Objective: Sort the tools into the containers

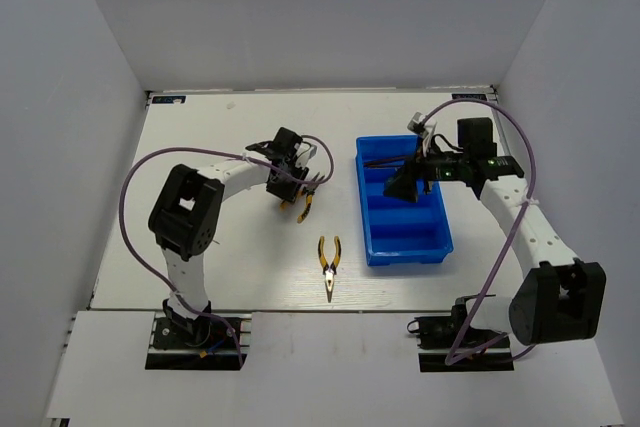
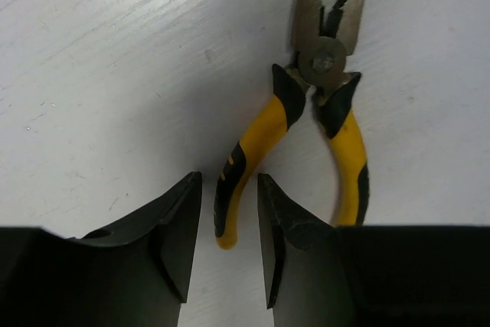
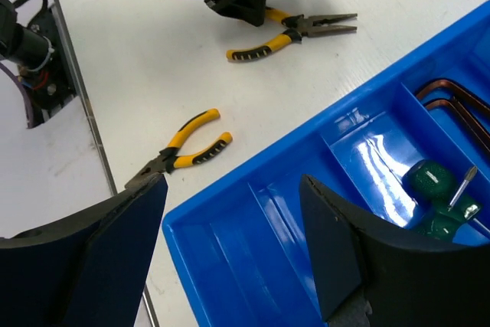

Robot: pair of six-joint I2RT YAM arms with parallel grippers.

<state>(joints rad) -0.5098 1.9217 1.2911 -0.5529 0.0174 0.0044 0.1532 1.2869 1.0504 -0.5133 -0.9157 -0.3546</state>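
The left fingers (image 2: 178,229) hang spread apart just above the bench (image 1: 250,272), straddling one yellow handle of the pliers (image 2: 325,67) that lie a little to the left of the tray (image 1: 405,232). There is daylight on both sides of the handle, so nothing is held yet. Lining up along a single handle rather than across both looks deliberate, since the rubber sleeve is narrow enough to fit the gap and gives more bite than the steel nose. A second pair of pliers (image 1: 329,269) lies flat on the bench, also left of the tray but nearer the arm bases, waiting its turn. The right fingers (image 3: 337,258) are splayed wide and empty, hovering over the middle of the tray, still on the move. Inside the tray, hex keys (image 3: 452,105) lie in the end compartment farthest from the bases and green-handled screwdrivers (image 3: 427,180) in the one next to it. The two compartments nearer the bases show only bare blue floor, so each kind of tool seems to get its own compartment, and one of the bare ones is the likely home for the pliers.
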